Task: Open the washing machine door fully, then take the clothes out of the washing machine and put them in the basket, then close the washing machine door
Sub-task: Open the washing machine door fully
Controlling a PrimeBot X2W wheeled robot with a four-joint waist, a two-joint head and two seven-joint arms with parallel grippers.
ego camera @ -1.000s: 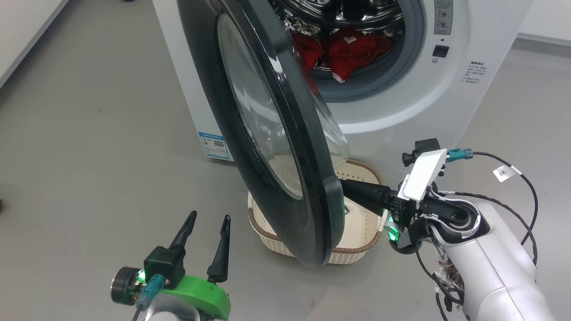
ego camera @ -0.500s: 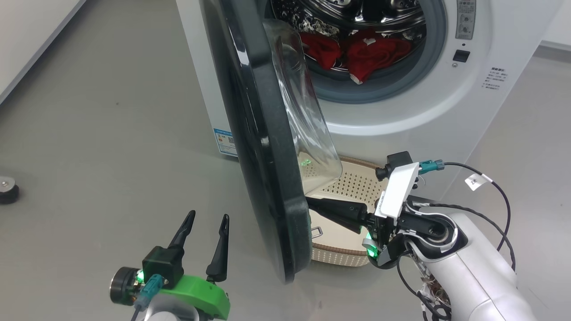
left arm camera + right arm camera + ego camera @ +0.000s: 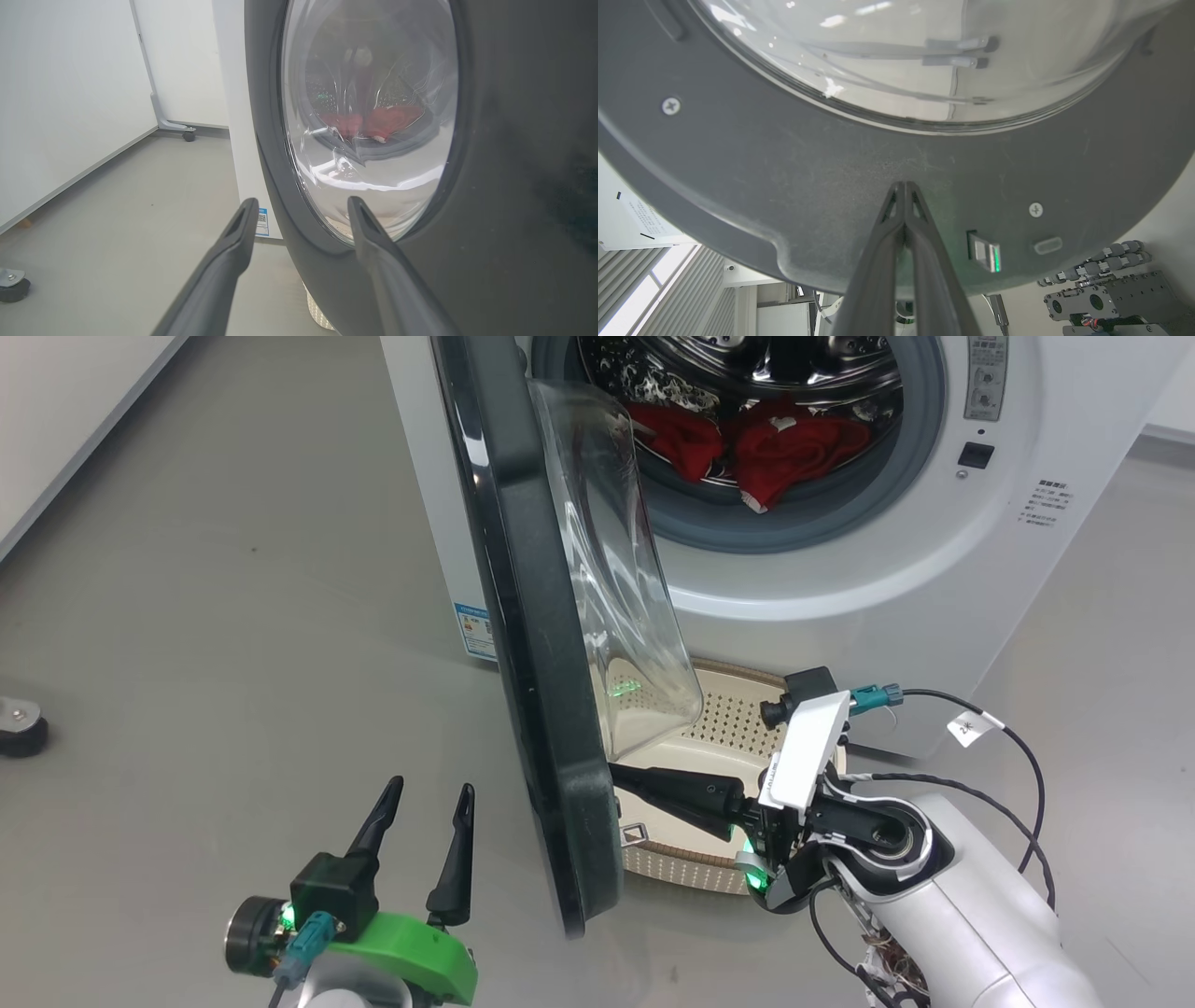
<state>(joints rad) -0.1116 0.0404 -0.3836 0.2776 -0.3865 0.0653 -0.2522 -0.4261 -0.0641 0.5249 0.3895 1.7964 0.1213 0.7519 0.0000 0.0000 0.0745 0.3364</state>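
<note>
The washing machine door [image 3: 523, 616] overhangs the basket [image 3: 738, 723]; the way to the clothes [image 3: 794, 448] lies open.

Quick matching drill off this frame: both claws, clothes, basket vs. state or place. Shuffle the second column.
1. left claw
2. right claw
3. clothes
4. basket

A. in the drum
B. shut, tips at the door's inner face
C. on the floor in front of the machine, partly behind the door
D. open, holding nothing

Pairs: 1-D, 2-B, 3-A, 4-C
</note>
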